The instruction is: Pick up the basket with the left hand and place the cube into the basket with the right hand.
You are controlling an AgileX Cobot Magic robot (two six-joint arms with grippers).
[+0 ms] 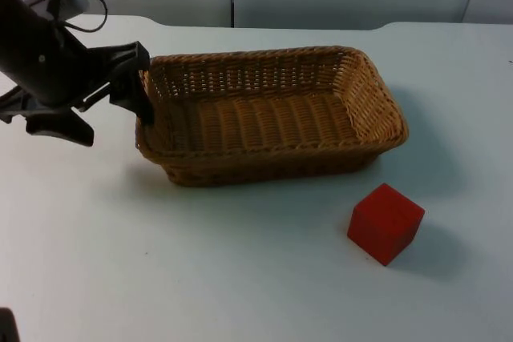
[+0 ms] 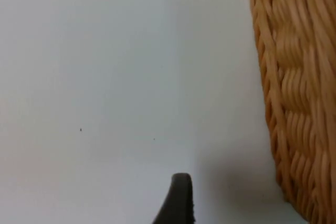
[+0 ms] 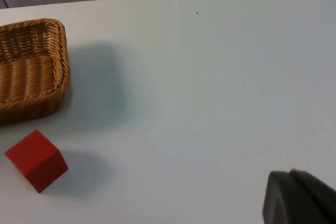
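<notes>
The left gripper (image 1: 143, 94) sits at the basket's (image 1: 272, 114) short end wall, one finger (image 1: 146, 110) inside the rim and the other outside it, so the jaws straddle the wicker; they have not yet closed onto it. In the left wrist view the outer weave (image 2: 296, 93) runs just beside the fingertip (image 2: 177, 198), with bare table (image 2: 94, 77) on the other side.

The step in hand looks like securing this grip before the lift. To do it well, the jaws should pinch the wall low enough below the rim that the weave does not slip, then rise straight and slowly, since a hold at one end will let the far end sag.

The cube (image 1: 385, 223) lies on the table well away from the left gripper, beyond the basket's far corner and apart from it. The right gripper (image 3: 296, 198) waits, well apart from the cube (image 3: 35, 159); it is shut on nothing.
</notes>
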